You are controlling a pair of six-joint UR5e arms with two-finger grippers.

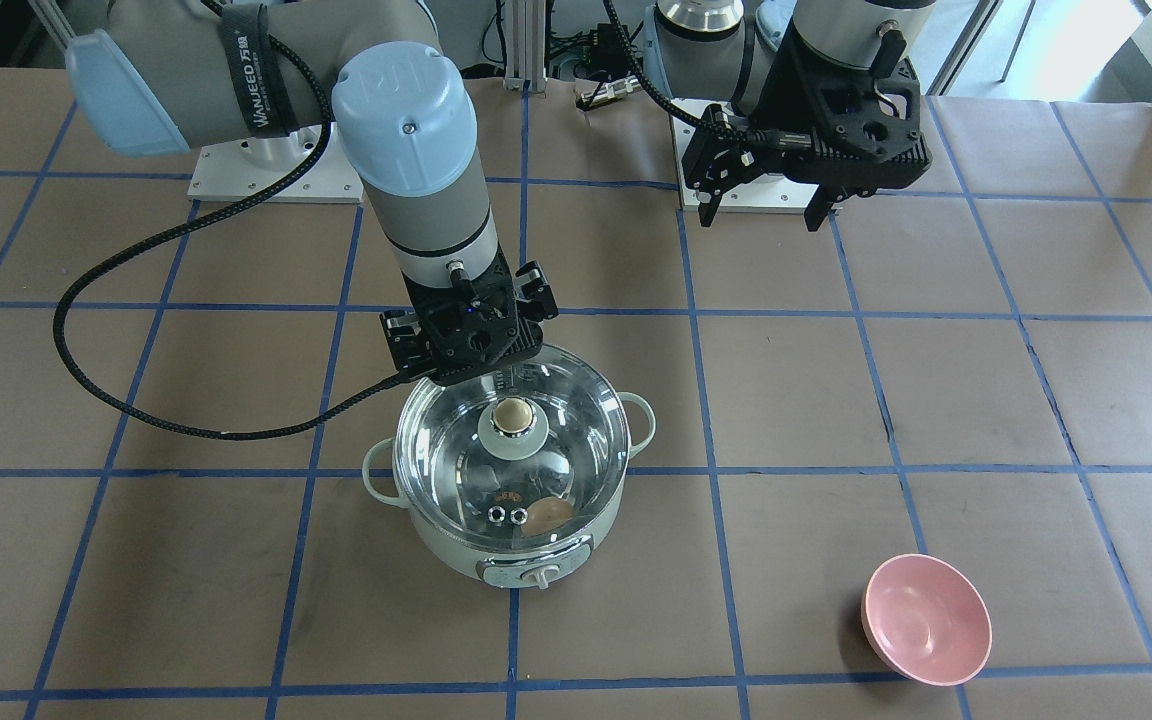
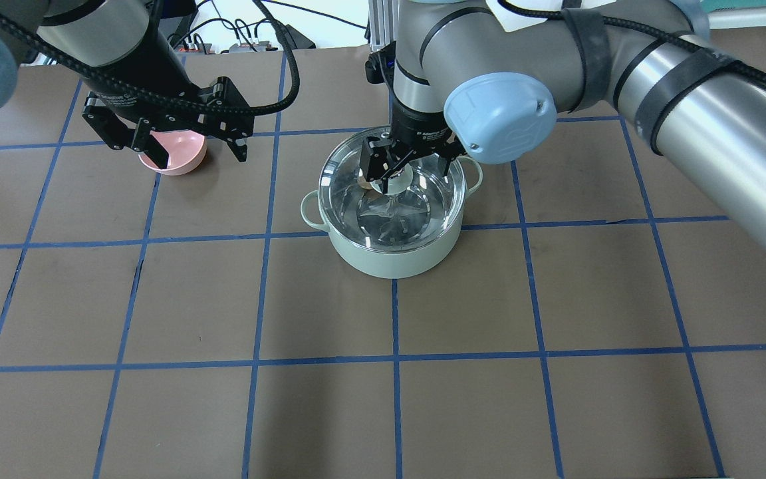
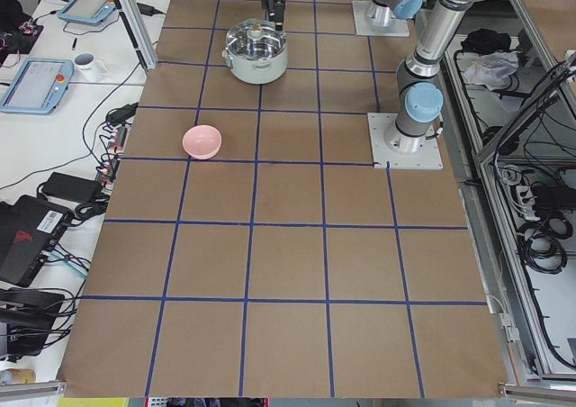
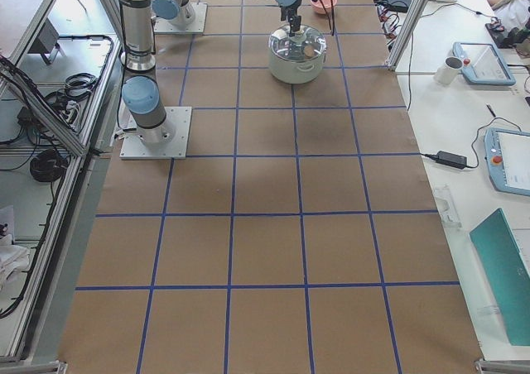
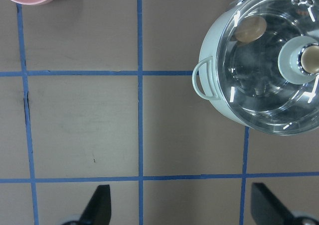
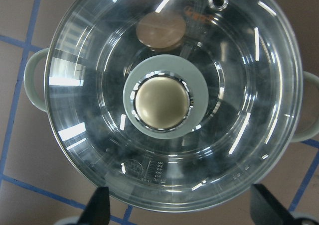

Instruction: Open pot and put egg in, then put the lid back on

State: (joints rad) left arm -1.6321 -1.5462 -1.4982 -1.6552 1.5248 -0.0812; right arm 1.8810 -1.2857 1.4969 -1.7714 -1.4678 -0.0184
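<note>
Hovering over the pot (image 1: pixel 441 540), the right gripper (image 2: pixel 407 165) points straight down, its forearm reaching in from the robot's right side and the wrist standing upright above the lid (image 1: pixel 581 440). Its fingers are spread wide, one to each side of the tan knob (image 1: pixel 513 415), and in the right wrist view both fingertips sit well clear of it; released, holding nothing. The lid lies level on the pot's rim, closing it. The egg (image 1: pixel 549 513) rests on the steel floor inside, seen through the glass, close to the wall on the dial (image 1: pixel 537 577) side and just beside the two vent rings (image 1: pixel 504 515). The pot stands on the brown table (image 1: pixel 936 400) with its two loop handles to either side. The left gripper (image 1: pixel 764 212) hangs near its own base, well apart from the pot, wrist upright and fingers pointing straight down toward the table. Its fingers are also wide apart and empty. The pink bowl (image 1: pixel 926 620) sits upright on the left arm's side of the table, touched by nothing.
</note>
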